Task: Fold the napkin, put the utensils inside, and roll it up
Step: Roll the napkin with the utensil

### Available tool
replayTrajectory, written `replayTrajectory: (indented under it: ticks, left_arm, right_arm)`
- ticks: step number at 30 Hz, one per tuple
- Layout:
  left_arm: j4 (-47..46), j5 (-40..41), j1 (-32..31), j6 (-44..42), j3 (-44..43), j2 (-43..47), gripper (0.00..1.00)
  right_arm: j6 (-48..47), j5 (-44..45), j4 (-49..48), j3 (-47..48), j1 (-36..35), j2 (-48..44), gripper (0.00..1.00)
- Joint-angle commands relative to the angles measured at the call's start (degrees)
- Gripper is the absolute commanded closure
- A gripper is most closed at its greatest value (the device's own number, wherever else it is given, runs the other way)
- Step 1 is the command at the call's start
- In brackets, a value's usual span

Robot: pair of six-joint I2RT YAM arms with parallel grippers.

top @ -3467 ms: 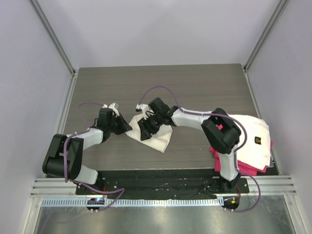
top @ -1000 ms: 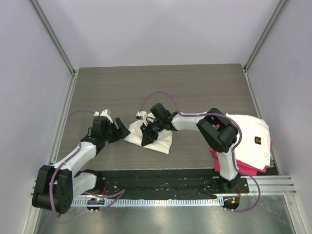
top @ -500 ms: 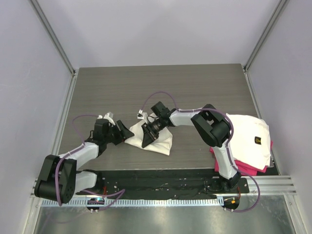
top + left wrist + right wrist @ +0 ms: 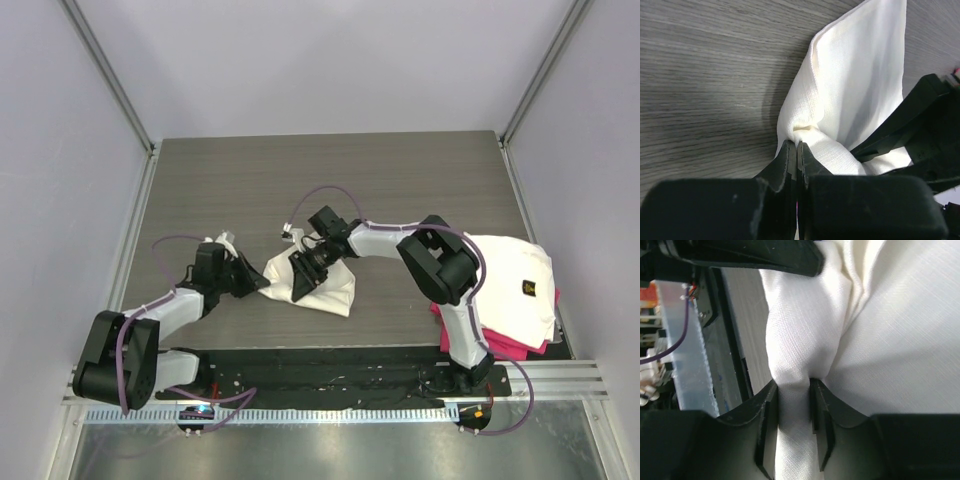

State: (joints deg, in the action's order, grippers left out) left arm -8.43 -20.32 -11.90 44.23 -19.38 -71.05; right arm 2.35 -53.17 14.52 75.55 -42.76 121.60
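Observation:
The cream-white napkin (image 4: 332, 286) lies bunched on the dark wood table, near the middle front. My left gripper (image 4: 262, 284) is shut on the napkin's left edge (image 4: 805, 132), pinching a thin fold. My right gripper (image 4: 300, 290) is partly open around a thick bunched fold of the napkin (image 4: 795, 365) near its middle. The two grippers are close together over the cloth. The spoon is not in view in any frame.
A folded white cloth with a small dark logo (image 4: 520, 275) lies on a pink cloth (image 4: 490, 338) at the right edge of the table. The black base rail (image 4: 330, 375) runs along the near edge. Grey walls enclose the table.
The left gripper has moved right onto the napkin's left edge and shut on it. The right gripper has partly closed on the napkin, which has bunched toward the front.

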Motion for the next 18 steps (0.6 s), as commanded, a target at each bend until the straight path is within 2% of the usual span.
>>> replayTrajectory:
  ticks: [1,3,4,5,6,7,10,11,14,18]
  left_arm:
    - [5.08,-1.57,-0.14,-2.21,-2.94,-1.02,1.00]
    - [7.18,-1.57,-0.23,-2.74,-3.82,-1.46,1.00]
    - [7.98,-1.57,-0.23,-2.83,-4.17,-1.90,1.00]
    - [8.25,-1.48,-0.23,-2.83,-5.05,-2.34,1.00]
    - [9.56,-1.57,-0.23,-2.83,-5.49,-2.52,1.00]
    - [10.96,-1.31,-0.14,-2.48,-6.19,-3.21,1.00]
    - [13.77,-1.13,-0.14,-2.22,-7.69,-3.75,1.00]
    - [14.40,-1.04,-0.14,-2.22,-7.87,-3.75,1.00]
    - [15.72,-0.34,-0.14,-2.30,-8.92,-3.66,1.00]
    - [16.42,-0.34,-0.14,-2.57,-9.63,-4.27,1.00]
  right_arm:
    - [-0.33,12.55,3.76,-0.58,-0.22,-8.46,0.53]
    - [-0.68,15.27,3.58,-1.45,-1.18,-11.63,0.46]
    - [-1.72,19.90,3.49,-1.89,-1.88,-14.78,0.42]
    - [-2.08,22.64,2.62,-2.51,-2.67,-16.29,0.32]
    - [-3.30,26.41,2.01,-4.25,-4.68,-17.61,0.30]
    - [-4.27,32.19,1.22,-5.14,-5.83,-19.02,0.29]
    - [-7.44,42.33,-3.61,-9.88,-11.10,-23.33,0.26]
    - [-9.01,50.62,-7.02,-11.20,-13.03,-24.91,0.26]
    - [-11.66,65.06,-16.14,-17.44,-19.27,-26.59,0.25]
    - [-14.56,72.93,-22.34,-21.93,-24.20,-26.33,0.25]
